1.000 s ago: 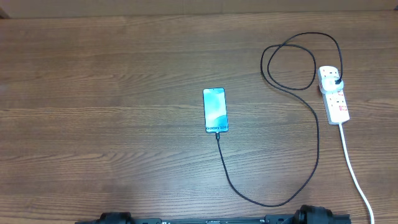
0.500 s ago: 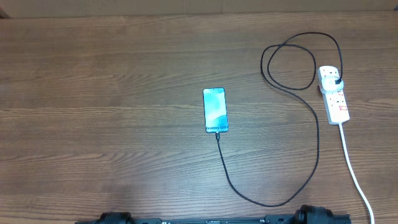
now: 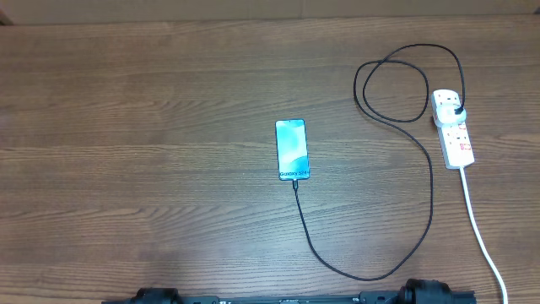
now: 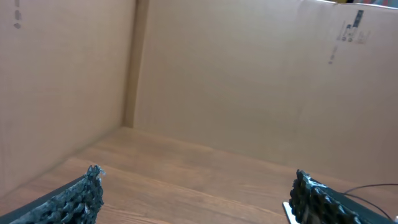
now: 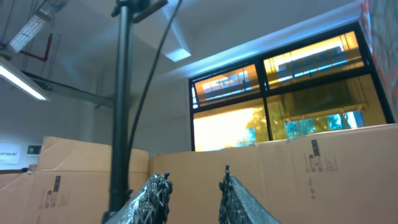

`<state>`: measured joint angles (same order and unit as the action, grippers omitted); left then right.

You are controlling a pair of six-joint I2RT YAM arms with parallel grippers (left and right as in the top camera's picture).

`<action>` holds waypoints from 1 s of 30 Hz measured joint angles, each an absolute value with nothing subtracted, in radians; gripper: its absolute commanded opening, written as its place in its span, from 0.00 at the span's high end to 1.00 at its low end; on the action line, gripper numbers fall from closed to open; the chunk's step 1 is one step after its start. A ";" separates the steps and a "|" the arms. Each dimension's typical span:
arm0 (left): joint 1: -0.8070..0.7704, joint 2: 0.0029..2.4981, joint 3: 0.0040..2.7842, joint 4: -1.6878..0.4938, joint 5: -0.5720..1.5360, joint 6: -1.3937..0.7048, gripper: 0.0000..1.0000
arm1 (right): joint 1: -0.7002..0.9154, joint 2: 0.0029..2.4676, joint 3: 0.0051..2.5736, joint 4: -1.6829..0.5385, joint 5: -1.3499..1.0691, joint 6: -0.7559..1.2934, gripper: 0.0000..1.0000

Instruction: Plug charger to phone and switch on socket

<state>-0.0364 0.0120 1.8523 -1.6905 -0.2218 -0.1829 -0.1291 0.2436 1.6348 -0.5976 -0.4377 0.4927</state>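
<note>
Overhead, the phone point(image 3: 292, 149) lies flat near the middle of the tabletop point(image 3: 126, 127), screen lit blue, its bottom edge toward the robot. The charger point(image 3: 431, 194) meets that edge with its tip, sweeps toward the robot, climbs the right side, loops once and ends in a white plug seated in the far half of the socket point(image 3: 456, 139). The socket lies well to the phone's right, its white cord point(image 3: 483, 236) trailing off the near edge. Both tools sit outside that view, away from the phone. The left tool point(image 4: 196, 202) stands wide open and empty, facing a cardboard wall point(image 4: 249, 93). The right tool point(image 5: 193, 199) points up at windows point(image 5: 280, 106), its 2 fingers a narrow gap apart, gripping nothing.
</note>
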 measured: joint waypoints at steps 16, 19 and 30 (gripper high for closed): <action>-0.050 0.012 1.852 -1.691 -0.222 -0.183 0.00 | -0.127 0.013 1.518 -0.535 -0.439 0.489 0.70; -0.050 0.012 1.852 -1.691 -0.222 -0.183 0.00 | -0.117 0.013 1.515 -0.536 -0.438 0.489 0.69; -0.050 0.012 1.852 -1.691 -0.222 -0.183 0.00 | -0.080 0.013 1.513 -0.536 -0.439 0.483 0.68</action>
